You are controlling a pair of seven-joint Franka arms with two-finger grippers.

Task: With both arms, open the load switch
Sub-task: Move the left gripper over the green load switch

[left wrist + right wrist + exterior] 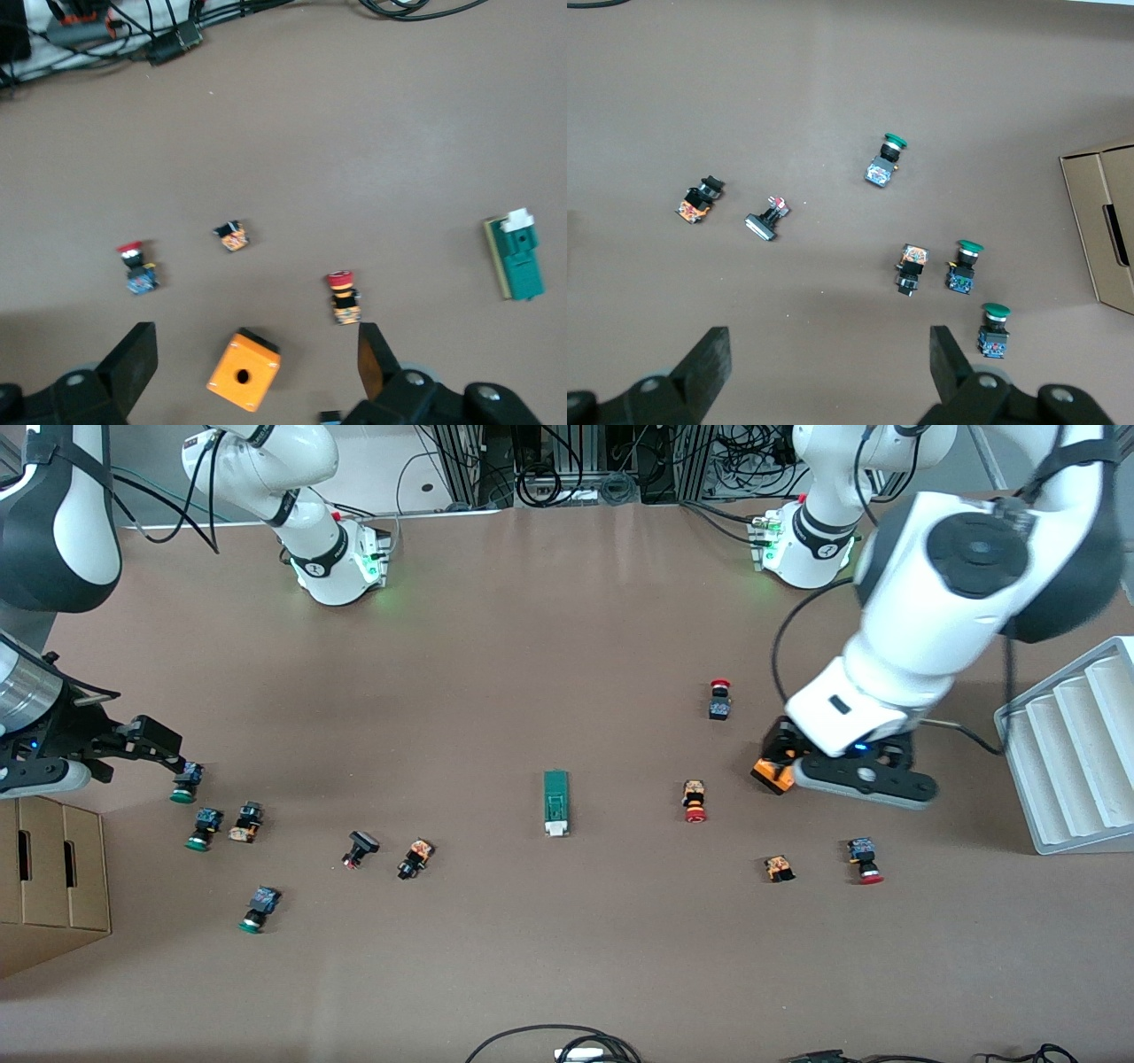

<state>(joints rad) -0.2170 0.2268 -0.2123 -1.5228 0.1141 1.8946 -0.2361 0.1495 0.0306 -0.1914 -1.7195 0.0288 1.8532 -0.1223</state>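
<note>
The load switch [555, 803], a flat dark-green bar with a white block at the end nearer the front camera, lies mid-table; it also appears in the left wrist view [518, 257]. My left gripper [784, 757] hangs open over an orange cube with a hole [772, 772], toward the left arm's end of the table. In the left wrist view the cube [244, 370] lies between the spread fingers of the left gripper [255, 350], untouched. My right gripper [173, 757] hovers open over bare table by green-capped buttons. In its wrist view the right gripper [828, 354] holds nothing. The switch is out of that view.
Green-capped push buttons [204, 828] and small parts [415, 857] lie scattered toward the right arm's end. Red-capped buttons [695, 801] lie near the cube. A cardboard box [49, 877] stands at the right arm's end, a white ribbed rack [1072, 744] at the left arm's.
</note>
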